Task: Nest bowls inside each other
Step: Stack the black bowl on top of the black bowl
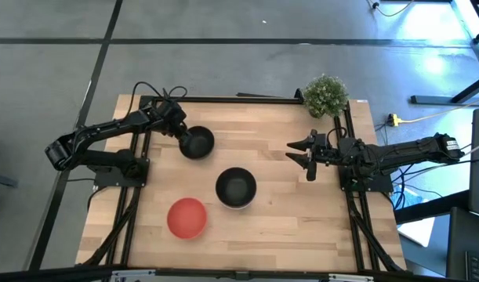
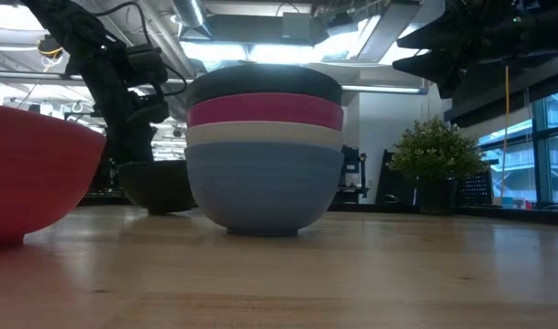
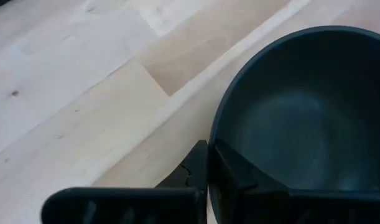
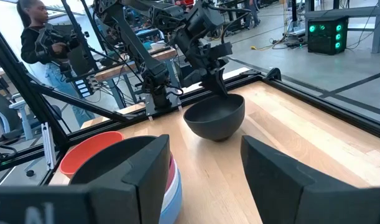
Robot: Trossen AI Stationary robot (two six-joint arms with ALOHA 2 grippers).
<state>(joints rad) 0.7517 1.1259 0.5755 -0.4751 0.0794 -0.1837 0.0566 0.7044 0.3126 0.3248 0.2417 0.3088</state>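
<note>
A loose black bowl (image 1: 197, 142) sits on the far left part of the table, with my left gripper (image 1: 182, 129) shut on its rim. A stack of bowls (image 2: 263, 151) stands mid-table: black on top, then magenta, white, and blue at the bottom. The stack (image 1: 236, 188) shows only its black top from above. A red bowl (image 1: 186, 217) rests on its base near the front. My right gripper (image 1: 306, 157) hovers open on the right, clear of every bowl; its fingers (image 4: 152, 168) frame the black bowl (image 4: 214, 115) farther off. My left gripper (image 3: 208, 168) pinches the black bowl's rim (image 3: 212, 134) on its far-left side, with one finger inside the bowl and one outside. The fingers (image 4: 217, 84) point down from above, slanting in from the table's left. In the low view the bowl's base (image 2: 160, 208) looks level with the table.
A small potted plant (image 1: 325, 94) stands at the table's far right corner. Bare wood lies between the stack and the right arm and along the near edge. A person (image 4: 40, 43) stands beyond the table's left side, among equipment.
</note>
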